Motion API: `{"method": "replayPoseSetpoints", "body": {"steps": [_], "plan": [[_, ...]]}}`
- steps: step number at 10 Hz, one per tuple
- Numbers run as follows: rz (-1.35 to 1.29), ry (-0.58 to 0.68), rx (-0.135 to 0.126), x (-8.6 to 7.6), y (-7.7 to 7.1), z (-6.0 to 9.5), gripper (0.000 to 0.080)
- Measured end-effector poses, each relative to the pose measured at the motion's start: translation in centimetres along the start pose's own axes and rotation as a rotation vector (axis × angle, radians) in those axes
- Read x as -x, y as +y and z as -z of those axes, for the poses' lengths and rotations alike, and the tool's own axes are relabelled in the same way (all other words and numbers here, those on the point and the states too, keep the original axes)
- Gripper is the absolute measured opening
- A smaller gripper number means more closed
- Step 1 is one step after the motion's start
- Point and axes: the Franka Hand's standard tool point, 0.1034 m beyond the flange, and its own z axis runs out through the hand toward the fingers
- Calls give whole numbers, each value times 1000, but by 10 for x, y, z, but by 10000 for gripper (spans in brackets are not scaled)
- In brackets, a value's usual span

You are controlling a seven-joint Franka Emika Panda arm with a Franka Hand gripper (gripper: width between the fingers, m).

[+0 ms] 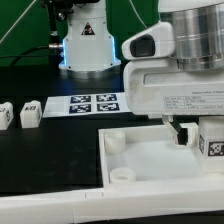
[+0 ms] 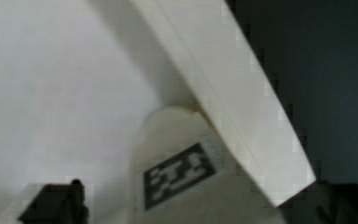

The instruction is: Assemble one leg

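Note:
My gripper [image 1: 199, 139] hangs over the right part of the large white panel [image 1: 60, 160] and is open around a leg [image 1: 212, 140], a small white block with a black-and-white tag. In the wrist view the leg [image 2: 181, 170] sits between my dark fingertips [image 2: 51, 205], with the gripper [image 2: 197, 210] low over the panel's flat white face [image 2: 69, 90]. The panel's edge runs diagonally past the leg. Two round sockets [image 1: 116, 143] show at the panel's near-left corners. I cannot tell whether the leg touches the panel.
Two more legs [image 1: 29, 112] stand on the black table at the exterior view's left. The marker board [image 1: 95, 103] lies behind the panel. A white robot base [image 1: 86, 45] stands at the back.

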Motion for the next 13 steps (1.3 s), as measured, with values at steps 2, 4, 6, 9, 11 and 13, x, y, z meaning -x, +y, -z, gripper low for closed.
{"method": "replayPoseSetpoints", "body": {"steps": [2,4,6,9,11,13], "plan": [[201,7,21,-2,1,0,649],[165,8,21,-1,1,0,620],[-9,5,11,0,-1,-1,441],[-298,7,9,-1,-1,-1,291],[-598,13,10,-2,0,-1,292],[-986,5,-5,-3,1,-2,292]]}}
